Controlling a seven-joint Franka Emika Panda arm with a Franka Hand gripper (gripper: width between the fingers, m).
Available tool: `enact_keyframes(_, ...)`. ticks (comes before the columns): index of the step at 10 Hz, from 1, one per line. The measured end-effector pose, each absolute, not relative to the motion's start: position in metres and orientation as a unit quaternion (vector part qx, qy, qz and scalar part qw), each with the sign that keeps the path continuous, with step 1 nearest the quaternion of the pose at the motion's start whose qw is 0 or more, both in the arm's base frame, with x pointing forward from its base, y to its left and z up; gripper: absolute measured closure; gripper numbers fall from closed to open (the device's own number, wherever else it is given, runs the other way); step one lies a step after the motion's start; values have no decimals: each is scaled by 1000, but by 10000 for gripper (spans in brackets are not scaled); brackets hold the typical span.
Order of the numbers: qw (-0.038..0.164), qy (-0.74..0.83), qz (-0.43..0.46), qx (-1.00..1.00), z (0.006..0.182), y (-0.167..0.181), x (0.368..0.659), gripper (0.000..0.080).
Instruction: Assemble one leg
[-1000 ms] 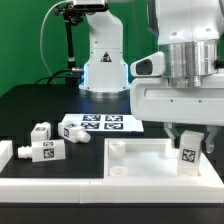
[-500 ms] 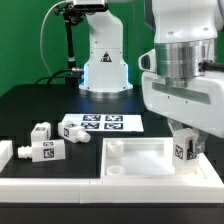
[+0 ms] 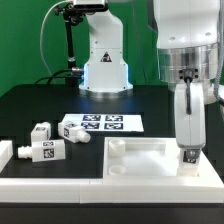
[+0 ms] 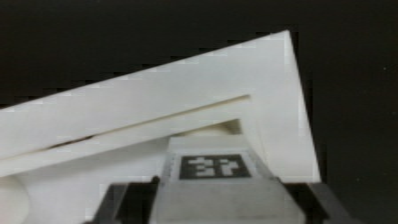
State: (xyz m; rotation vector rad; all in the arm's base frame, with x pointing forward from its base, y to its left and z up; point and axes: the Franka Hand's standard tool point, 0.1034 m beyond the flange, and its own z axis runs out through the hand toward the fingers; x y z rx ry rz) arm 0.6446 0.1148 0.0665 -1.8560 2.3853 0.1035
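My gripper [image 3: 188, 150] is shut on a leg [image 3: 189, 155], a stubby white peg with a black-and-white tag. It holds the leg upright over the corner of the large flat white panel [image 3: 140, 160] at the exterior view's right. In the wrist view the leg [image 4: 217, 168] sits between my dark fingers [image 4: 128, 203], with the panel's raised corner [image 4: 267, 80] just beyond it. Whether the leg touches the panel I cannot tell. Three more legs [image 3: 41, 131] [image 3: 46, 152] lie on the black table at the exterior view's left.
The marker board [image 3: 100, 124] lies behind the panel. A long white border rail [image 3: 50, 186] runs along the front, with a white end piece [image 3: 5, 154] at the far left. The arm's white base [image 3: 104, 60] stands at the back.
My wrist has turned about its vertical axis, so the hand now shows edge-on in the exterior view. The leg stays in my grip over the same panel corner.
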Motion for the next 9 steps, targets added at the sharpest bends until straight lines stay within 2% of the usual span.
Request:
enact_keyframes(1,59,772,33,-632,66,115,644,440)
enact_keyframes(2,64,709,21,-702,67,114,646,440)
enact_keyframes(3,66,638,15,-767,67,115,645,258)
enact_keyframes(4,68,570,11,-819,66,116,643,258)
enact_keyframes(5,68,553,9,-830,66,117,641,173)
enact_keyframes(9,65,459,-1,-886,65,112,642,151)
